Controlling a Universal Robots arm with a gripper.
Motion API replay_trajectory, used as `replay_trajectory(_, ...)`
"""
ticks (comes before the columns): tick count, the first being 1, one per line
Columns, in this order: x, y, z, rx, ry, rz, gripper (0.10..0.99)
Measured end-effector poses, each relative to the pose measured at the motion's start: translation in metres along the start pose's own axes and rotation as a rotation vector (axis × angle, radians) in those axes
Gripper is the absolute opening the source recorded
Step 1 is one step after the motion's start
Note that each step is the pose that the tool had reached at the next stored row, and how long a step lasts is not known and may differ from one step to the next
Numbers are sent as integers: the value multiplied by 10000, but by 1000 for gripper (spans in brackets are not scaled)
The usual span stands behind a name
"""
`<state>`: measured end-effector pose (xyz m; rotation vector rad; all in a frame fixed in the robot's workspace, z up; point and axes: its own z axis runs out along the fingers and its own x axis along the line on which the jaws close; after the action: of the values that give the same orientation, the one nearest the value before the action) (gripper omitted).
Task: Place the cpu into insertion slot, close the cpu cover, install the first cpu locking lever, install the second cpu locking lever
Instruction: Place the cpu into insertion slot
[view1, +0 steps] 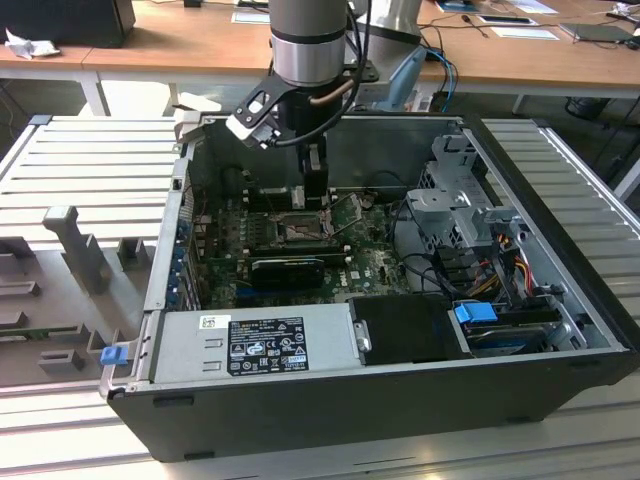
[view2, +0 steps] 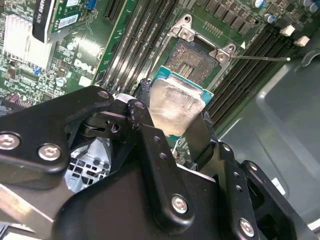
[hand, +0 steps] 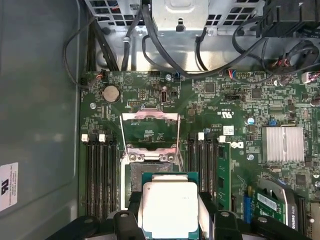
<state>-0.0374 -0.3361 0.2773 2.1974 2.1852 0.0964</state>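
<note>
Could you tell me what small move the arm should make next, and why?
Probably ease the chip on toward the socket before lowering it. The gripper holds the chip above the board, the cover stands open, and in both wrist views the socket lies bare, partly beyond the chip's edge.

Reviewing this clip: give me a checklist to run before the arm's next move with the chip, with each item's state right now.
1. The cpu gripped by the tool: ok, a finger on each side.
2. The cpu cover swung open: ok, it stands up off the socket.
3. The insertion slot free of objects: ok, its pinned centre is bare.
4. Locking lever clear of the slot: ok for this one; the other, cannot tell.
5. Cpu seated in the slot: not ok, it is held above the board.
6. Cpu corner orientation matching the slot: cannot tell.
</note>
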Motion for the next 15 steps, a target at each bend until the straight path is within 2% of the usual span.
replay_trajectory(3,8,-21,109,2,0,2,529)
replay_trajectory(10,21,-35,253,3,4,-64,529)
replay_trajectory(15,23,-45,398,17,-5,-77,529)
